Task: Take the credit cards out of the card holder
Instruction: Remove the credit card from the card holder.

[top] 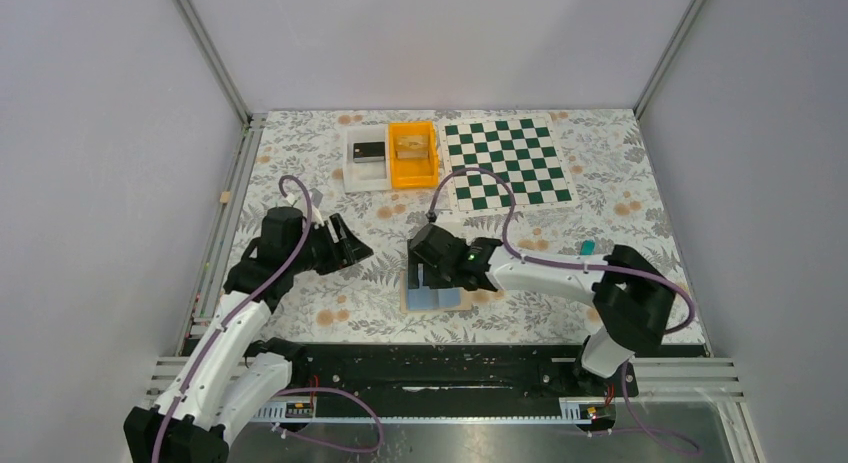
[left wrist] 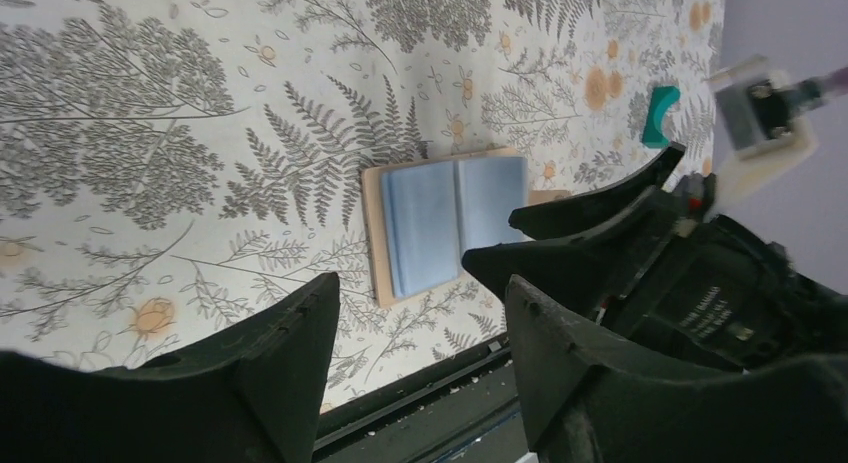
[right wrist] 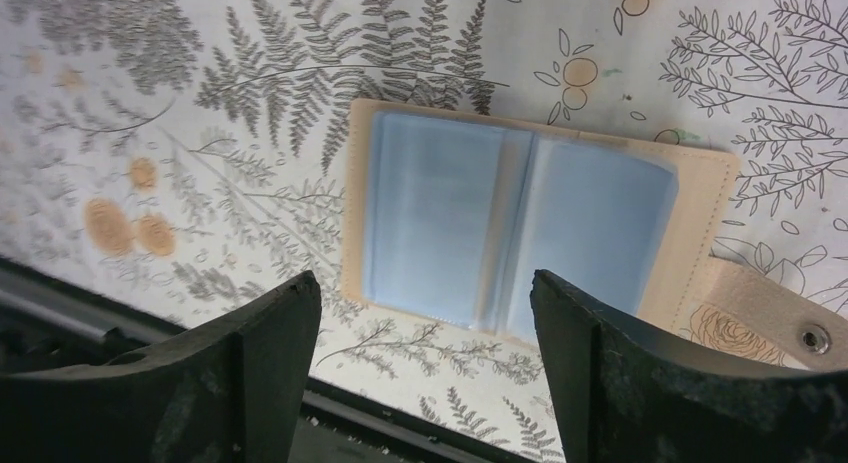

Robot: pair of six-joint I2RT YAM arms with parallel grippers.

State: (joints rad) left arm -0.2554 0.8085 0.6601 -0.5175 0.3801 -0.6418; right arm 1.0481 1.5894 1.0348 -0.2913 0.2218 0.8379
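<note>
Both open, left tool [top: 350, 245], right tool [right wrist: 425, 293] (over unfolded card holder [right wrist: 450, 223]), orange bin [top: 414, 176] maybe holding something tan.

The left arm [top: 235, 323] rises from its near-left base with the elbow bent. The left gripper [top: 348, 246] points right, jaws apart and empty. The right arm [top: 560, 273] stretches left from its near-right base. The right gripper [top: 425, 271] tilts downward, jaws spread wide, gripping nothing.

Overhead from behind, both wrist views close, looking down, sharing card holder [right wrist: 450, 223]
</note>
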